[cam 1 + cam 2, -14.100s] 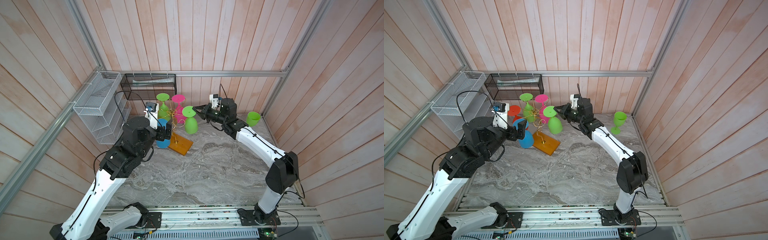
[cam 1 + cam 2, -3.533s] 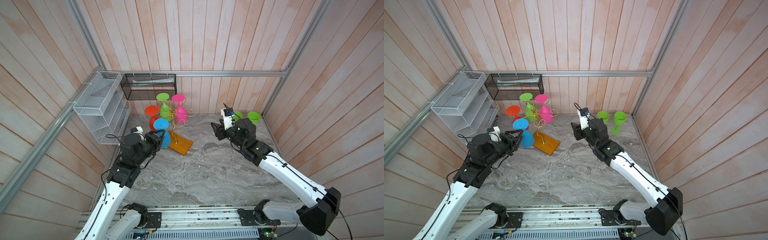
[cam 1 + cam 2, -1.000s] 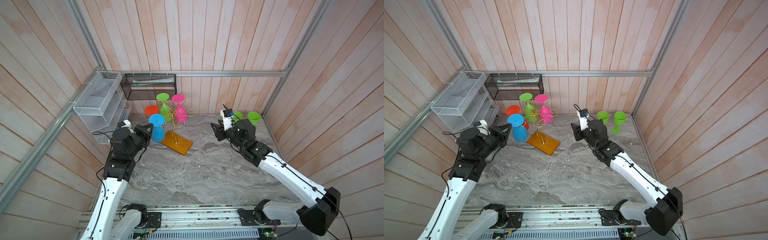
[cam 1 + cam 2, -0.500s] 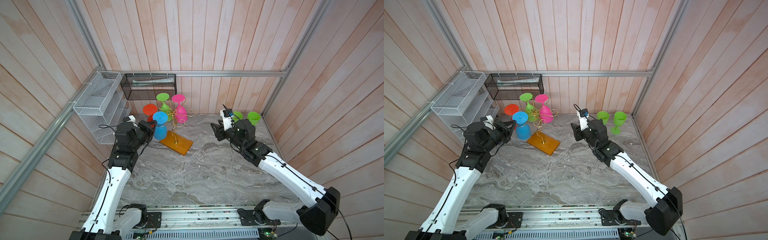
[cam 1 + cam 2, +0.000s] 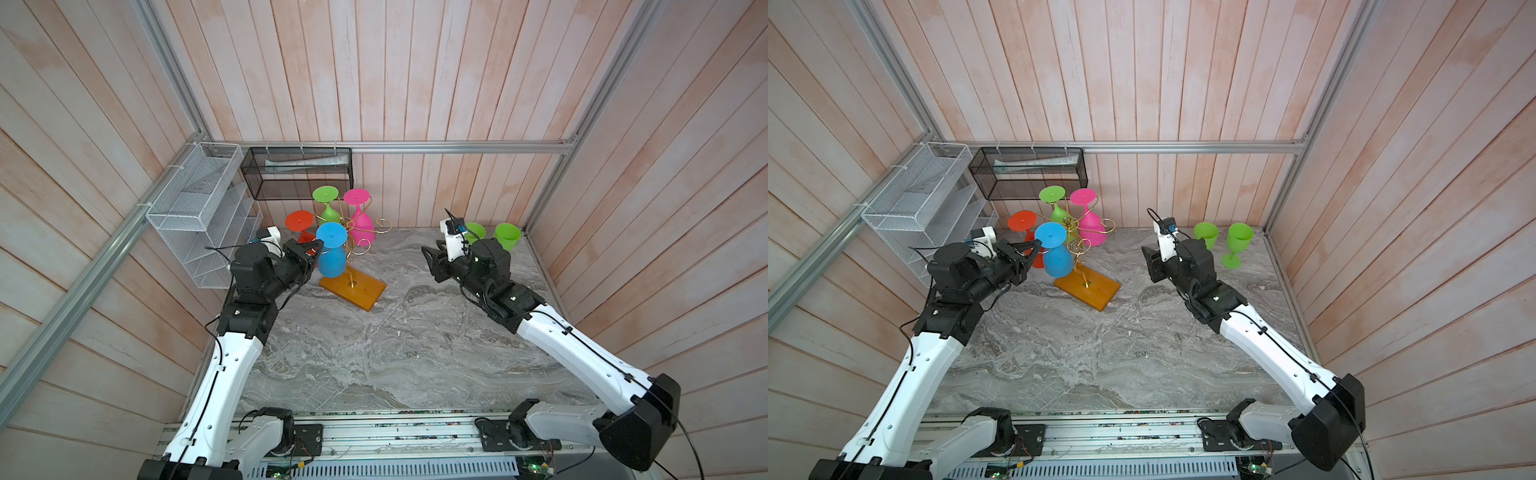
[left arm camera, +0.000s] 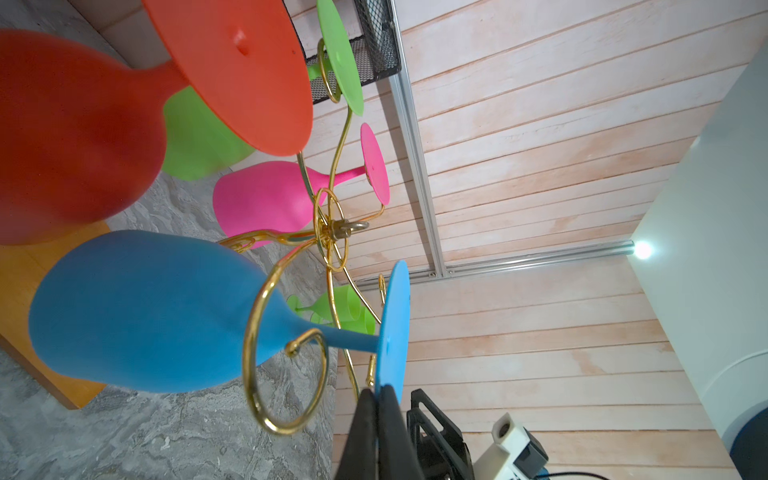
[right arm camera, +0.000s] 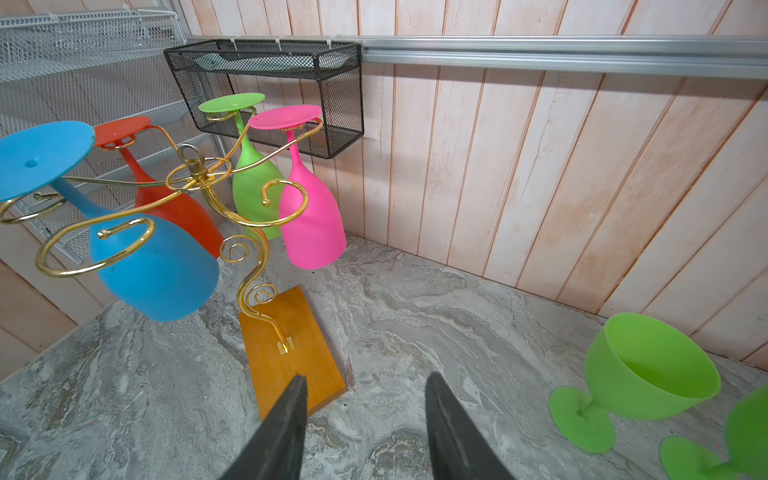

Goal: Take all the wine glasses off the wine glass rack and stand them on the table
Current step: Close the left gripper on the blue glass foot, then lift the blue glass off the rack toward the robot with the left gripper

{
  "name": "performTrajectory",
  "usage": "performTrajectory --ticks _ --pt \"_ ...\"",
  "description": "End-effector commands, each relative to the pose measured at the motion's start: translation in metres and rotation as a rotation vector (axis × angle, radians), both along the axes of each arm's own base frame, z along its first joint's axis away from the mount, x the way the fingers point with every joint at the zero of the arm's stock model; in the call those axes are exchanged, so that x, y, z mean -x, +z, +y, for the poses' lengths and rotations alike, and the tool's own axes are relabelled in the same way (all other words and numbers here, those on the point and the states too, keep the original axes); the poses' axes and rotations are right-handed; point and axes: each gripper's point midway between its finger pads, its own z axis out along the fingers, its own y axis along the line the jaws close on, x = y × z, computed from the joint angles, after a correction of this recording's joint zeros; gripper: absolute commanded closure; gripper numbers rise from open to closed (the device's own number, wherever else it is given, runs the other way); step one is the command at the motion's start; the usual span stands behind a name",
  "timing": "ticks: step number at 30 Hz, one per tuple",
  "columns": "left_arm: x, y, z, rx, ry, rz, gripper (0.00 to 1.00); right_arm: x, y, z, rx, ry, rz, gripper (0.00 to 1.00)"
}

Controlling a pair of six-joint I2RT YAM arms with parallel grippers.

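1. Left gripper (image 6: pixel 377 392): jaws closed flat on the rim of the foot of the blue wine glass (image 5: pixel 331 259). The pinch on the foot's edge shows clearly in the left wrist view.
2. Blue wine glass: upside down and tilted, foot up, bowl down. Its stem is outside the curled arm of the wine glass rack (image 5: pixel 357 289), so it is off the rack.
3. Rack: stands on the marble table (image 5: pixel 374 353) near the back left corner, with its wooden base flat on the surface.
4. Hanging upside down on the rack: red glass (image 5: pixel 1022 221), green glass (image 5: pixel 1052 194), pink glass (image 5: pixel 1090 228).
5. Right gripper (image 7: pixel 365 411): jaws apart, nothing between them, above the table, pointed at the rack's base, well apart from the rack in both top views.
6. Two green glasses (image 5: pixel 1205 235) stand upright on the table by the back wall, behind the right arm.
7. Black mesh basket (image 5: pixel 297 172) and white wire shelf (image 5: pixel 195 208) hang on the walls behind the rack.
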Motion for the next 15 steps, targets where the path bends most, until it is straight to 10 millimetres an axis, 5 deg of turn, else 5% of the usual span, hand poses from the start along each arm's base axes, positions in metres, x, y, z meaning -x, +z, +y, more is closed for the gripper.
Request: performTrajectory --ticks 1,15 --pt "0.012 0.025 -0.009 -0.005 -0.063 -0.089 1.00 0.001 0.004 0.001 -0.004 -0.005 0.003 0.53" --pt "0.055 0.022 -0.021 -0.009 -0.181 -0.098 1.00 0.007 -0.006 -0.006 -0.016 -0.025 0.063 0.53"
